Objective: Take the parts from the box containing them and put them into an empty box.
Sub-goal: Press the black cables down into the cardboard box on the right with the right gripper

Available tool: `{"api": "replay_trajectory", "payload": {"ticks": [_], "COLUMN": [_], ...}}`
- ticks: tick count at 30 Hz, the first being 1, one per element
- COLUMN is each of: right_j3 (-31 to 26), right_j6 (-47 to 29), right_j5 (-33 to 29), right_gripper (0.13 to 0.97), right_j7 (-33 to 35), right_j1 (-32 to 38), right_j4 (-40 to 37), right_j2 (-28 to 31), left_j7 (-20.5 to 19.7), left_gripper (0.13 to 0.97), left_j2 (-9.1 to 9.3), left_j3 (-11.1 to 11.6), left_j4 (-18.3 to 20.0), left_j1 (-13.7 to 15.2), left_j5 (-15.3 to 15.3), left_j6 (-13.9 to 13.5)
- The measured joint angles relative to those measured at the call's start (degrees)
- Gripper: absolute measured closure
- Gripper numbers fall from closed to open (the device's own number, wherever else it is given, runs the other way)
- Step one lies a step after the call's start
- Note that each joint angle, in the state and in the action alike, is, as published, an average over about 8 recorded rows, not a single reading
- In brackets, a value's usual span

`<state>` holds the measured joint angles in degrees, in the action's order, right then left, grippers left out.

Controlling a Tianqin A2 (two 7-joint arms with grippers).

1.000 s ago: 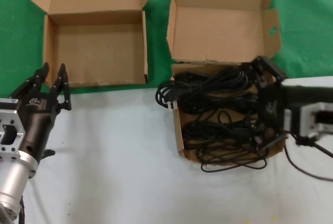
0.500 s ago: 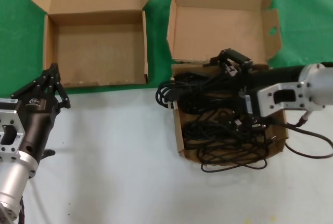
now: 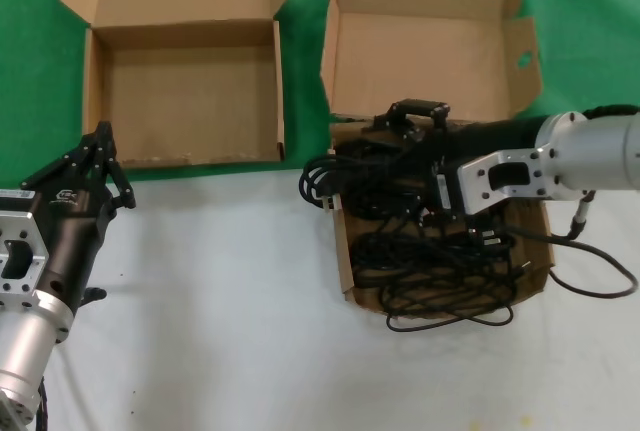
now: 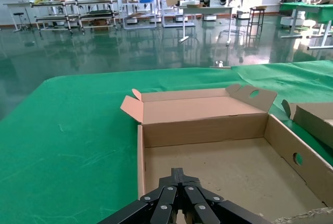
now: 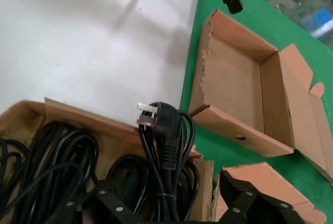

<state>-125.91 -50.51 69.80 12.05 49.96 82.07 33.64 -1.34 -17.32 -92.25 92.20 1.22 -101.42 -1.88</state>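
Observation:
The parts [image 3: 400, 211] are tangled black power cords filling the squarish box containing them [image 3: 420, 51], right of centre; one coil hangs over its left wall. My right gripper [image 3: 405, 156] reaches in from the right, low over the cords, open. In the right wrist view its fingers [image 5: 104, 198] straddle a tied cord bundle with a pronged plug [image 5: 165, 141] without closing on it. The empty box [image 3: 180, 91], wide with a flat lid, lies at the back left. My left gripper [image 3: 103, 156] hovers shut just in front of it, and the left wrist view shows its tips [image 4: 178, 174] pointing at the empty box [image 4: 208, 130].
The boxes sit where a green cloth [image 3: 30, 71] meets a white table surface [image 3: 220, 301]. The right arm's cable [image 3: 590, 286] loops beside the cord box. Beyond the table, a workshop floor with shelves [image 4: 140, 0] shows in the left wrist view.
My right gripper has swung from the cord box's right edge leftward across the cords. My left gripper's fingers have gone from open to shut, and that arm stays where it was.

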Motion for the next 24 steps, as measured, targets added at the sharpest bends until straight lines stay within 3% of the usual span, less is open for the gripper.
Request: {"api": "replay_trajectory", "payload": {"ticks": [2, 19, 24], "right_j3": [0.04, 0.97, 1.57], "right_j6": [0.23, 0.61, 0.73], "right_j5": [-0.66, -2.59, -2.48], "right_gripper": [0.373, 0.766, 0.822], "right_j7": [0.45, 2.57, 2.81], "right_j1": [-0.02, -0.51, -0.79], "right_j4": [-0.50, -2.98, -2.62], "right_j2": [-0.62, -3.22, -3.24], "left_j7": [0.00, 0.00, 0.00], "left_gripper": [0.952, 0.952, 0.952], "left_j2": [0.00, 0.00, 0.00], "left_j3": [0.00, 0.00, 0.00], "left_j4": [0.00, 0.00, 0.00], "left_j1": [0.00, 0.00, 0.00], "left_j5": [0.00, 0.00, 0.00], "left_j6": [0.00, 0.00, 0.00]}}
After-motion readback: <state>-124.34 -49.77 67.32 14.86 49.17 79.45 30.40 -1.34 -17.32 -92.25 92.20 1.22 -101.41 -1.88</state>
